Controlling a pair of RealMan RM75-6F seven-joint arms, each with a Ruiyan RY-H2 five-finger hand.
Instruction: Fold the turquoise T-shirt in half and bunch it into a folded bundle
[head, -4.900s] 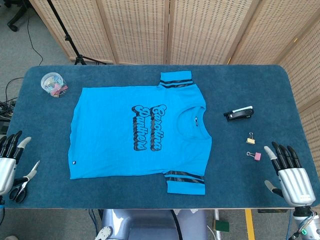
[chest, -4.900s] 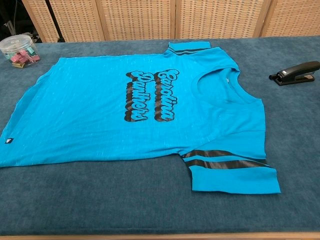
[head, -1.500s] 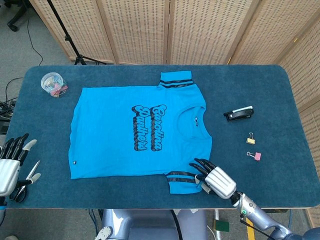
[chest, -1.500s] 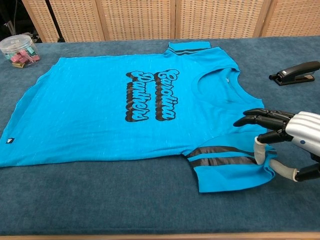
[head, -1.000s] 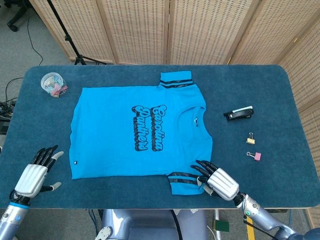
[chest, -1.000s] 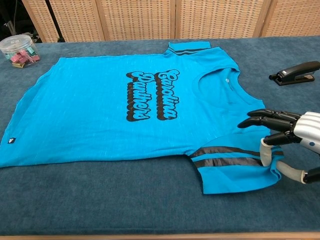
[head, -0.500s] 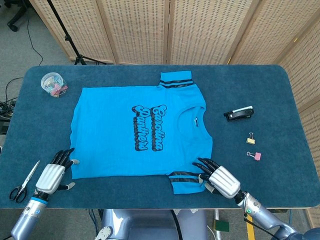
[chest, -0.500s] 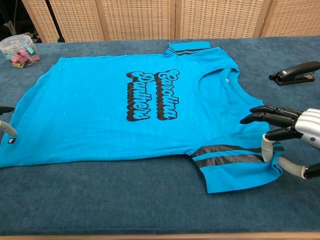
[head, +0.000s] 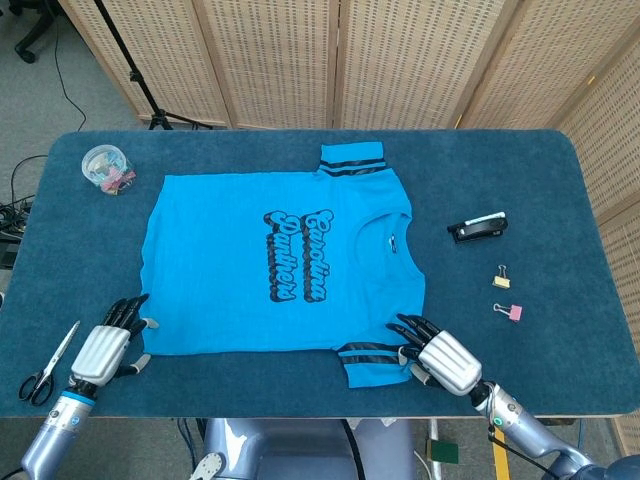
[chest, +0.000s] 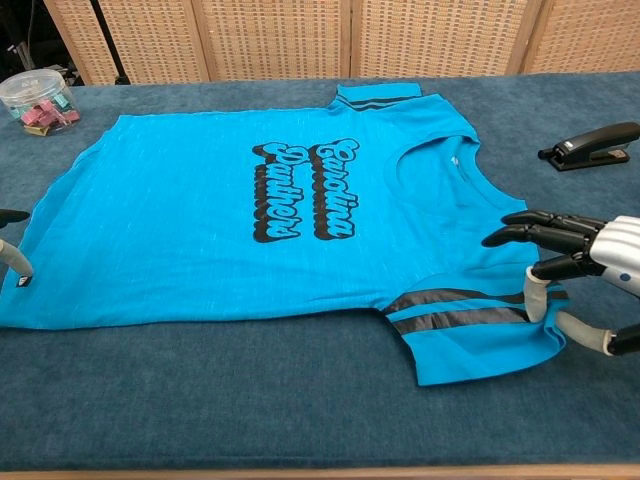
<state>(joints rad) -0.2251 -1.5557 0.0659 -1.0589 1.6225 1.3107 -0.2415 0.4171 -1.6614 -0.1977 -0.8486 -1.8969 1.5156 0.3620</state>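
Observation:
The turquoise T-shirt (head: 270, 260) lies flat, print up, on the blue table (head: 560, 180), neck toward the right. My right hand (head: 440, 358) is at the outer edge of the near striped sleeve (chest: 470, 340). Its fingers (chest: 535, 232) spread just above the shoulder and its thumb touches the sleeve's hem. My left hand (head: 105, 348) lies at the shirt's near bottom-hem corner with its fingers apart, their tips reaching the cloth edge. In the chest view only the left hand's fingertips (chest: 12, 255) show, at the frame's left edge, beside the T-shirt (chest: 250, 200).
Scissors (head: 45, 365) lie left of my left hand near the front edge. A clear jar of clips (head: 107, 168) stands at the back left. A black stapler (head: 477, 228) and two binder clips (head: 501, 277) (head: 509, 311) lie to the right of the shirt. Folding screens stand behind the table.
My left hand has come in from the left edge to the shirt's hem corner. The right hand has come in to the near sleeve, which has slid slightly to the right.

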